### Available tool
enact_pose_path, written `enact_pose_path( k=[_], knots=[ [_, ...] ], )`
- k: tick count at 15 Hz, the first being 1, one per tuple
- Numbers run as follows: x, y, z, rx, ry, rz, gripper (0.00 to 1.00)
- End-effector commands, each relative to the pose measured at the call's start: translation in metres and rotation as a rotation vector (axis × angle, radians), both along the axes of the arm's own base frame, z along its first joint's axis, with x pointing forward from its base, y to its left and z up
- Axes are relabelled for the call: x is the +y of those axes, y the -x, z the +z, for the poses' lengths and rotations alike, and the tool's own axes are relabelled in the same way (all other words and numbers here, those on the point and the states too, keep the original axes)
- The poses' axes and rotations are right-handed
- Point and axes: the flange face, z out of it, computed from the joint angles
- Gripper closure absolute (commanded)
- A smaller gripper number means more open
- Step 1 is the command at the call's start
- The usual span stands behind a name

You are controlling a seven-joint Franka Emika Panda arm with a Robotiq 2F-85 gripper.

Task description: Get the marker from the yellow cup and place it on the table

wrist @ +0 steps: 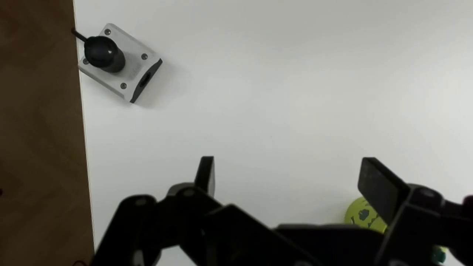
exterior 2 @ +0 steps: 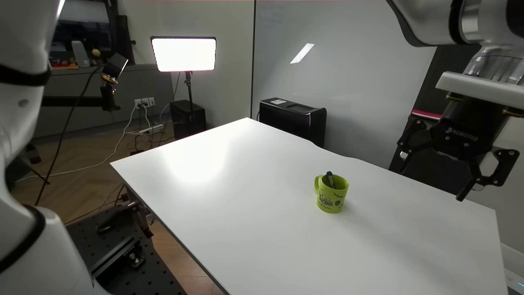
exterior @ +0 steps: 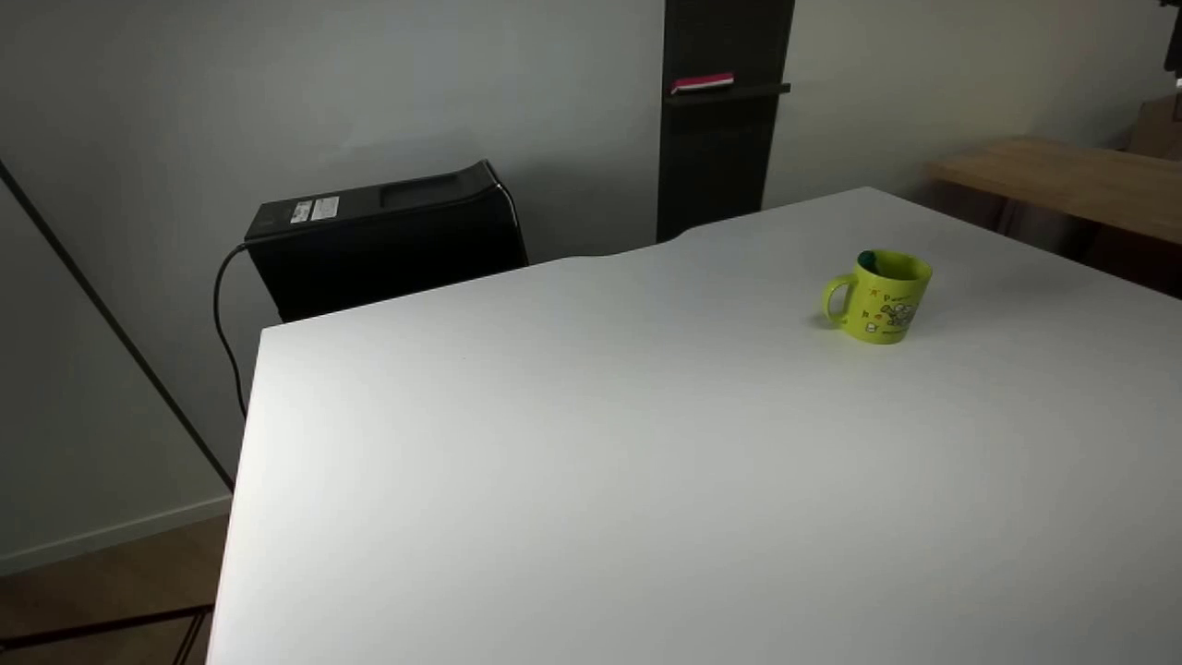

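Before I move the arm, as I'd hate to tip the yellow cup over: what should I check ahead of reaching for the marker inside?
1. Claw open and unloaded: ok, its jaws stand wide apart and hold nothing.
2. Yellow cup upright on the table: ok in both exterior views.
3. Marker in sight: ok, its top end shows at the cup's rim in both exterior views.
4. Claw over the marker: not ok; in the wrist view the cup sits off at lower right, partly hidden by the claw.
5. Marker's lower end: cannot tell, the cup hides it.
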Motion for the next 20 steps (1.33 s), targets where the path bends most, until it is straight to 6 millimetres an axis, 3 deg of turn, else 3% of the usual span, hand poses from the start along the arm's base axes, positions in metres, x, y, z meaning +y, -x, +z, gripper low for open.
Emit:
enact_pose_path(
  k=[1,5,11,20],
  knots=[
    [-0.001,-0.030,0.011,-0.045,0.008,-0.070,0.00],
    [0.008,-0.051,0.023,-0.158,0.010,-0.134,0.00],
    [0.035,-0.065,0.035,-0.312,-0.045,-0.185,0.00],
    [0.095,-0.068,0.020,-0.361,-0.124,-0.138,0.00]
  ],
)
